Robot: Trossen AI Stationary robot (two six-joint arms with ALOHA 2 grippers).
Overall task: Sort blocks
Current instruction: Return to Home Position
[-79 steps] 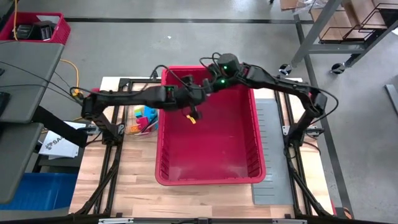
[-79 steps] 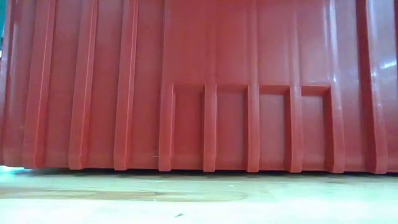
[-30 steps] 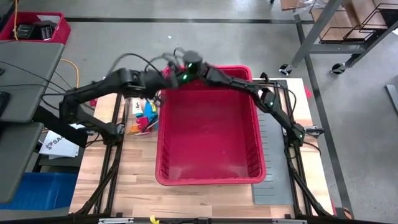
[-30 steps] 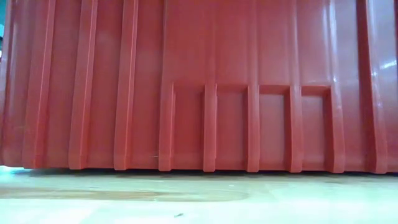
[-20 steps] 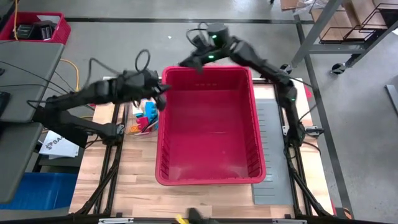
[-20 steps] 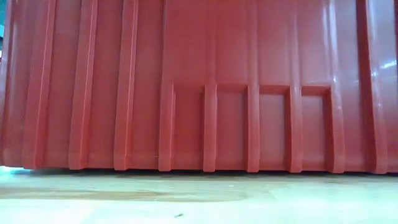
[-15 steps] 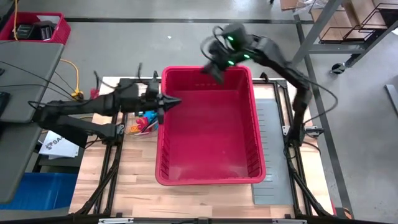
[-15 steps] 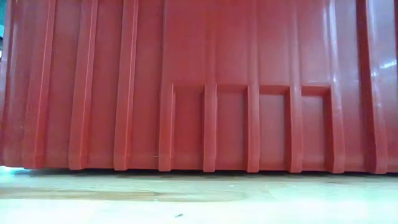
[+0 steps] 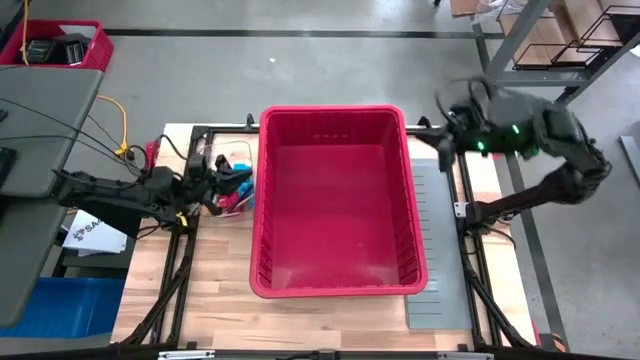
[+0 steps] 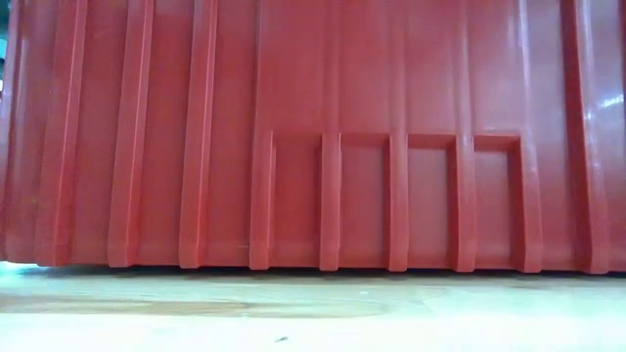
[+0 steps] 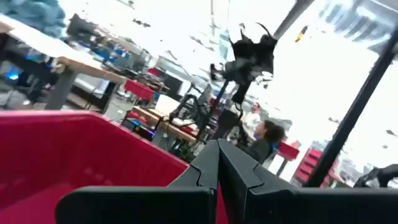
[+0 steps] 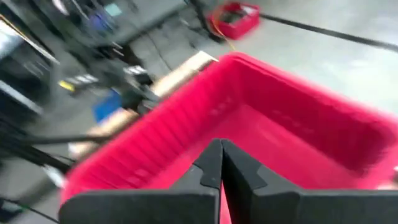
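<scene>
Both arms sit off to the sides, but the left one is very close to the blocks.

The blocks (image 9: 236, 186) sit in a small clear plastic tub on the table, just beside the left wall of the big red bin (image 9: 333, 113). I see none inside the bin. The left gripper (image 11: 218, 150) is raised well above the table, near that tub. Its fingers are pressed tight together and hold nothing. The right gripper (image 12: 221, 147) is out past the bin's far right corner, up over the grey sheet (image 9: 437, 262). It is squeezed tight and empty too. I think the risk is on the left – if that arm swings or its wires drag, it could bump the tub and scatter blocks off the table.
</scene>
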